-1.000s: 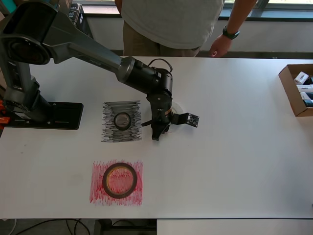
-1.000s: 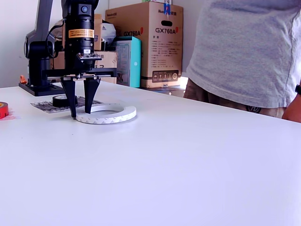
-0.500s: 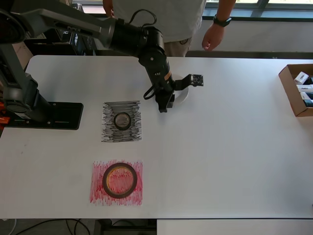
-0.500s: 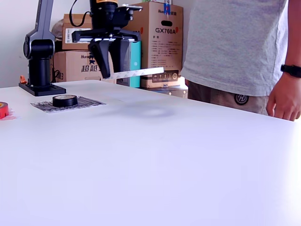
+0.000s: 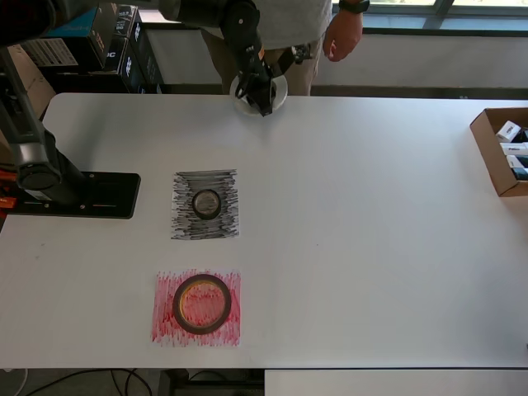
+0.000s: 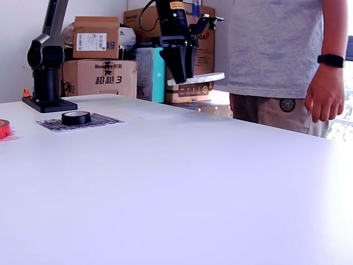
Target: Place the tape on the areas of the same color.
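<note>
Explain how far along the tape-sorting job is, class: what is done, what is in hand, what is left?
Done: the black roll lies on the black-grey patch, and the dark-red roll lies on the red patch. In hand: the tool holds the whitish roll up off the table, near the far edge beside a person's hand. Left: setting that roll down; no whitish patch shows.

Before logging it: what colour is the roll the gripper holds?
Whitish roll, clearest in the exterior view.
</note>
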Controlling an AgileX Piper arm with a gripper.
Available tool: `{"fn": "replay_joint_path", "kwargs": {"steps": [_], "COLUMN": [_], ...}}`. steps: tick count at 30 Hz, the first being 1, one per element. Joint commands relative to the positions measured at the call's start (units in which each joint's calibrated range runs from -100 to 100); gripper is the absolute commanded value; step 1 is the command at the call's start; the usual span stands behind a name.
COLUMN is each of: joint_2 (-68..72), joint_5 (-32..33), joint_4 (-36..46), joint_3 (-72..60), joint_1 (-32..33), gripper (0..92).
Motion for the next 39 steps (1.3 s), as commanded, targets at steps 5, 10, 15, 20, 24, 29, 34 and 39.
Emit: {"fn": "replay_joint_path", "kwargs": {"steps": [5, 10, 15, 20, 24, 29, 34, 39], "joint_2": [-3.08, -8.32, -11.69, -12.44, -12.44, -11.78, -11.60, -9.07], "joint_5": [-0.66, -2.87, -3.68, -5.98, -7.61, -7.86, -7.78, -7.37], "joint_4": [-0.85, -3.65, -4.41, -6.11, -8.40, -8.57, -8.57, -8.57], "joint_3": [8.51, 16.15, 21.60, 25.51, 28.32, 28.69, 28.69, 27.78], "joint_1": [5.99, 5.44, 4.57, 2.91, 1.10, 0.86, 0.94, 0.86], "gripper": [0.0, 0.0, 0.0, 0.0, 0.0, 0.0, 0.0, 0.0]}}
